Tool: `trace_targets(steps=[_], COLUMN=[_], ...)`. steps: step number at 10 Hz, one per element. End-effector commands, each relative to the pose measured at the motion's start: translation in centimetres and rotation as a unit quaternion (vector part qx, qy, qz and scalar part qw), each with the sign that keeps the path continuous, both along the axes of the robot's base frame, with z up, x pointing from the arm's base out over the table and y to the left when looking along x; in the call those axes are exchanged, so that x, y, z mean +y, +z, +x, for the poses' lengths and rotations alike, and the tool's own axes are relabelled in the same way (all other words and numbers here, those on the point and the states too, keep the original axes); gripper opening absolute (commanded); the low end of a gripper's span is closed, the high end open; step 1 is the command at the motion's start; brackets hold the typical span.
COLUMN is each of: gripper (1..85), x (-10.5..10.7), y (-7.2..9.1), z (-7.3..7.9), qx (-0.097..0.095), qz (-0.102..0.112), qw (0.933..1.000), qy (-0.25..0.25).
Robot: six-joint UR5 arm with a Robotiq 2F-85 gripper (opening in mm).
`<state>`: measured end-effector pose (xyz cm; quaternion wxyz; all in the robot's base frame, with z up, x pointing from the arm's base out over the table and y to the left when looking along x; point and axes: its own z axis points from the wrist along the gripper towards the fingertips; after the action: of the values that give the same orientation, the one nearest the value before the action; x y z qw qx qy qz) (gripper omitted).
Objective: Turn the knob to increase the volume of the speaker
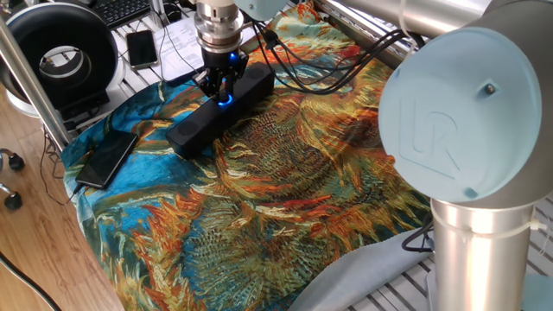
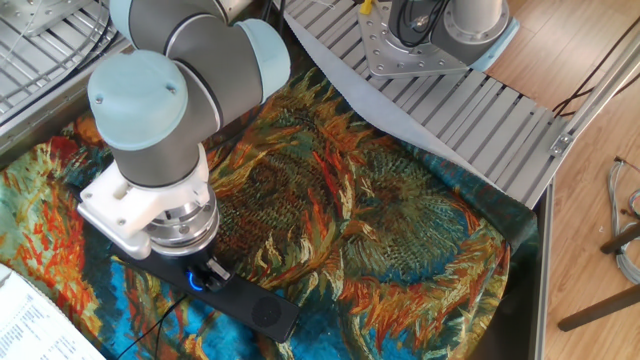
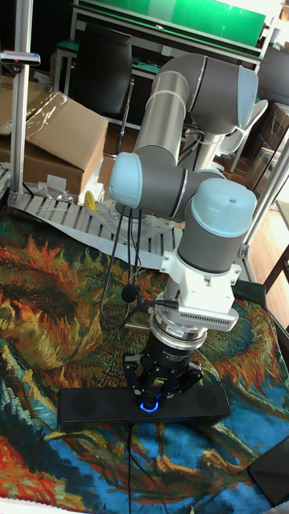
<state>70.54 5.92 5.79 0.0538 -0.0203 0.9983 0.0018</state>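
Observation:
The speaker (image 1: 190, 134) is a long slim black bar lying on the sunflower-print cloth left of its middle. It also shows in the other fixed view as the speaker (image 2: 258, 310) and in the tall view as the speaker (image 3: 92, 405). The knob (image 1: 225, 98) glows blue on its top face, and the fingers hide most of it. My gripper (image 1: 221, 86) points straight down with its fingers closed around the knob (image 3: 150, 406). The blue ring (image 2: 194, 281) shines just beside the gripper (image 2: 207, 275). Seen from the tall view, the gripper (image 3: 157, 393) stands over the speaker's middle.
A flat black phone (image 1: 105, 158) lies on the cloth left of the speaker, and another phone (image 1: 142, 47) sits behind it. A big round black-and-white ring device (image 1: 60, 52) stands at the far left. Black cables (image 1: 328, 69) run across the cloth behind the speaker.

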Motion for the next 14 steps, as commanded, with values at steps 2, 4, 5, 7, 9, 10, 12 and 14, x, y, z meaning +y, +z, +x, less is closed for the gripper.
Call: trace_targets(steps=[2,4,5,7,9,10,12,14], gripper=[33.3,30.7,29.3,26.7,26.3,26.3,26.0,26.0], x=[0.17,0.2,0.2,0.4,0.78,0.94,0.95,0.67], y=[0.1,0.1,0.22,0.33,0.25,0.22,0.14,-0.06], z=[-0.21,-0.14,-0.16,-0.13,-0.04,-0.03,0.05,0.23], qx=[0.001,-0.001,-0.002,-0.003,-0.006,-0.007,-0.009,-0.016], qz=[0.006,0.007,0.007,0.01,0.014,0.015,0.013,0.016], qw=[1.0,1.0,1.0,0.9999,0.9998,0.9997,0.9992,0.9986], qy=[-0.005,-0.006,-0.004,-0.001,0.011,0.019,0.037,0.049])
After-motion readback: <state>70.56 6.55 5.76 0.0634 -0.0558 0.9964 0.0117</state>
